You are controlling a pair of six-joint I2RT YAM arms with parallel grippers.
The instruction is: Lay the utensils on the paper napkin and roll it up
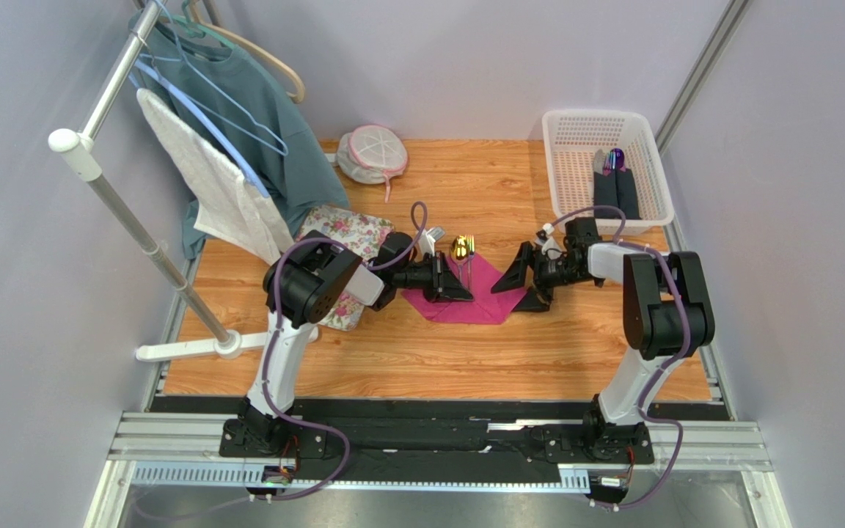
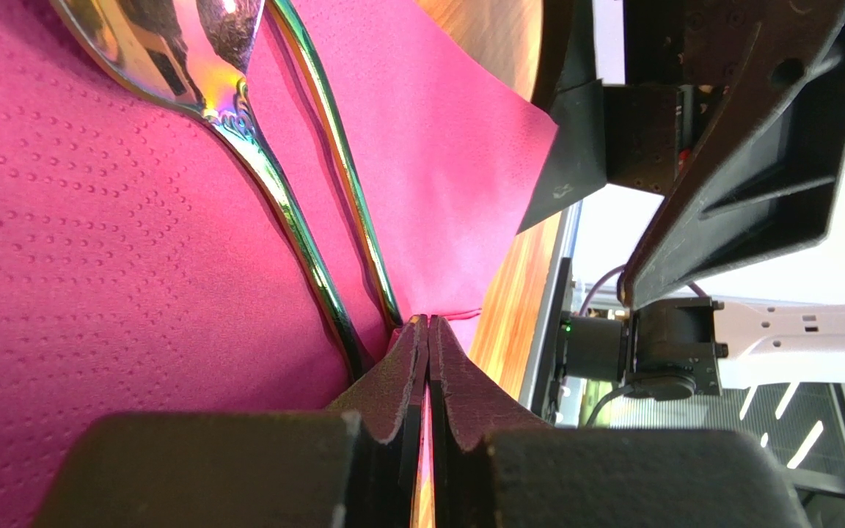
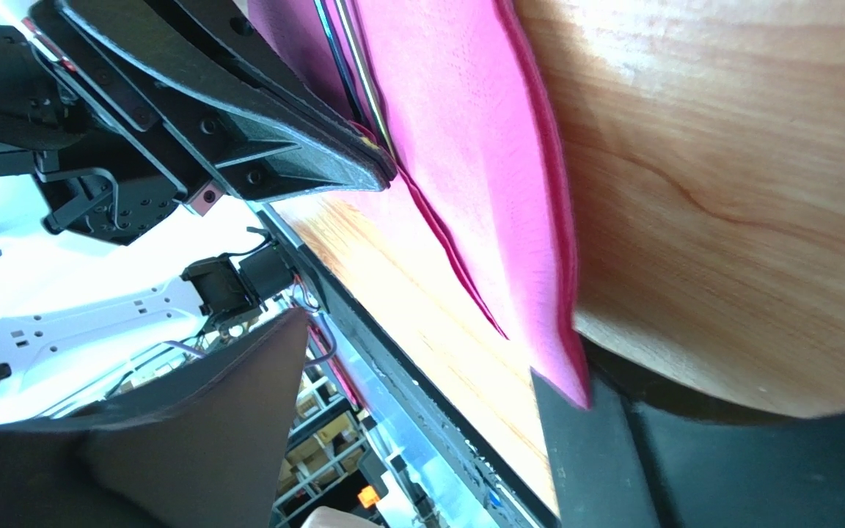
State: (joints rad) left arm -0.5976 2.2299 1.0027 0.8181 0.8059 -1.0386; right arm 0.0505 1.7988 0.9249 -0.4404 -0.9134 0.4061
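Two gold utensils (image 1: 462, 248) lie on the paper napkin (image 1: 480, 299), straight ahead of the left jaws. In the left wrist view the spoon (image 2: 190, 50) lies bowl-up at the far end. Its stem and a second handle (image 2: 341, 154) run side by side back toward the tips, drawing together until their ends reach the tips.

The left jaws are closed, pad against pad, with the tips down on the near edge of the pink sheet. Whether a fold of paper is caught between them cannot be told.

The right jaws stand wide open, facing the left jaws from the napkin's opposite side. One finger (image 3: 713, 473) sits low against the bench (image 3: 724, 198), and a pointed corner of the napkin rests just over its edge. The other finger (image 3: 174, 440) hangs well apart from it, clear of the paper. Nothing is gripped between them. Seen from the right wrist, the napkin's edge shows two layers.

Behind the right jaws, a white basket (image 1: 570, 165) stands at the bench's far corner. A floral cloth (image 1: 339, 233) lies beside the left arm, behind its jaws.
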